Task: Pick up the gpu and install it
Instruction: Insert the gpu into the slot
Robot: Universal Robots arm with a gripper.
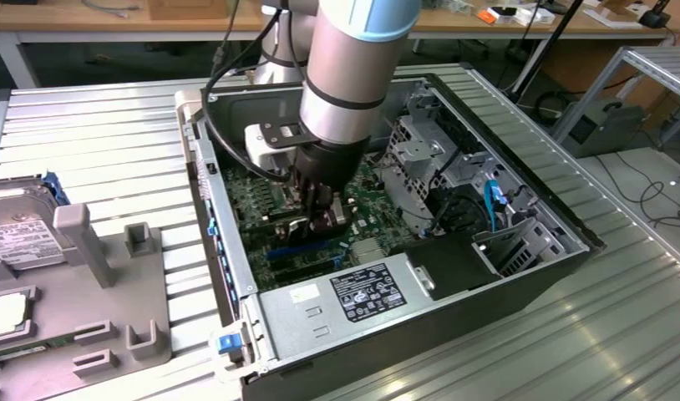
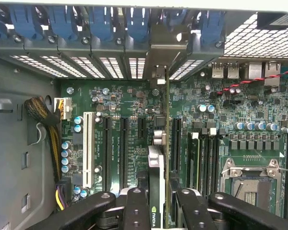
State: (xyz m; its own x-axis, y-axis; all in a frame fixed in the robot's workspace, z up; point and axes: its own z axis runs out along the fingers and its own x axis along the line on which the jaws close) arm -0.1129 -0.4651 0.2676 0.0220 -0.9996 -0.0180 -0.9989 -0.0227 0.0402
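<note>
Inside the open black computer case, the tool is lowered over the green motherboard, its black fingers clenched on the gpu. In the wrist view the gpu is a thin card seen edge-on, standing upright between the two fingers; a black-and-silver body and a green logo mark near the tool are visible, and the fan face cannot be made out from this angle. The card's narrow green edge runs from the tool toward the rear of the case, where its silver metal end bracket stands against the row of perforated slot covers below the blue retaining clips. The card lies in line with the long black expansion slots; whether it is fully seated cannot be told.

Beside the card on the motherboard are a white slot, memory slots and the silver processor socket. In the exterior view the grey arm descends into the case, which lies on its side on the ribbed metal desk. A labelled grey power supply sits at the near end of the case. At the exterior view's left, a grey parts fixture holds a silver hard drive with a white label.
</note>
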